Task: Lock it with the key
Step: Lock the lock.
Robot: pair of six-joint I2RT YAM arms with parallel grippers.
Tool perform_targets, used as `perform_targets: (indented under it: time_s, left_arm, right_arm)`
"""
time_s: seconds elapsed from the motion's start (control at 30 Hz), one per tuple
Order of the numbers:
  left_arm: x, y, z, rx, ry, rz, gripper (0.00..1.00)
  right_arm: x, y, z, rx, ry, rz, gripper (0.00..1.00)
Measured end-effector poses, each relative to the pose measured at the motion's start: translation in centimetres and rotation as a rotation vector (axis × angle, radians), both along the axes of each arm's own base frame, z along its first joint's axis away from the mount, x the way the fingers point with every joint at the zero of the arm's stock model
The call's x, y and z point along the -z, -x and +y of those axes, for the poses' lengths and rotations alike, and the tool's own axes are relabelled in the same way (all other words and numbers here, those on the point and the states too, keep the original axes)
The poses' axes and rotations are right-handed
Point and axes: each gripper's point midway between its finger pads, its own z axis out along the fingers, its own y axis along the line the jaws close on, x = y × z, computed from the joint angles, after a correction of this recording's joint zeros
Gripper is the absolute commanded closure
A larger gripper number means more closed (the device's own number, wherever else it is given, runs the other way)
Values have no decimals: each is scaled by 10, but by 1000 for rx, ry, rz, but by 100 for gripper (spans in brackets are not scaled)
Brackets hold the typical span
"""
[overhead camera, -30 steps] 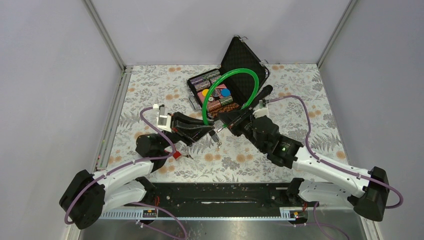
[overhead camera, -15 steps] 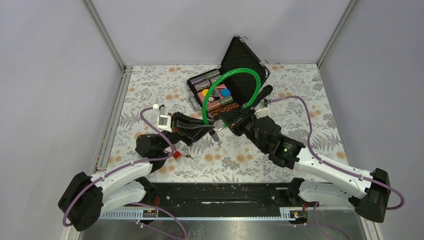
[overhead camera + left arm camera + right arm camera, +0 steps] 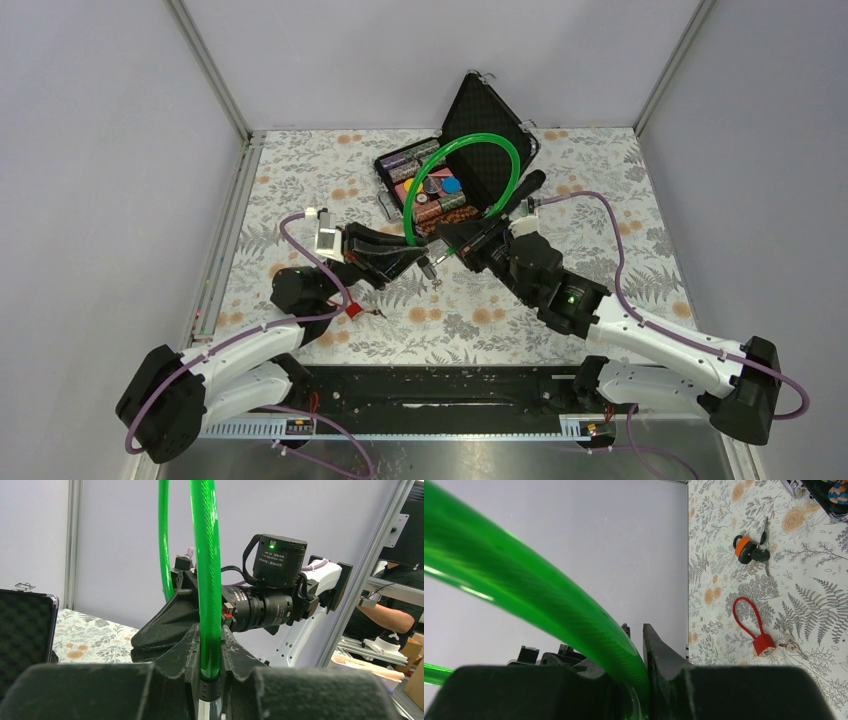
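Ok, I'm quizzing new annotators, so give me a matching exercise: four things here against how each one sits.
Things: 1 green cable loop; 2 red lock; 3 orange padlock; 4 black case.
States: A open, chips inside; B on the table beside silvery keys; C gripped by the left end effector and right end effector; D on the table with black-headed keys.
Pairs: 1-C, 2-B, 3-D, 4-A.

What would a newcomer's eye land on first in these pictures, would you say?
A bright green cable loop rises mid-table, gripped by the left gripper and the right gripper, which meet at its base. Behind it, an open black case shows colourful poker chips; a small red cable padlock lies near the left arm.
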Motion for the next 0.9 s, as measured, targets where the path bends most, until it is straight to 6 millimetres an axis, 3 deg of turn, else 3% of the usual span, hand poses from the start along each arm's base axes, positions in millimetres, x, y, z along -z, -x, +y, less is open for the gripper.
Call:
perform_targets:
  time_s: [0.6,0.9]
  left_arm:
    - [-3,3,1,12,9,-6,100]
    - [-5,-6,3,-32,33,19,100]
  right_arm:
    - [4,-2,4,-2,22,4,100]
    - [0,-3,13,-29,34,-3,100]
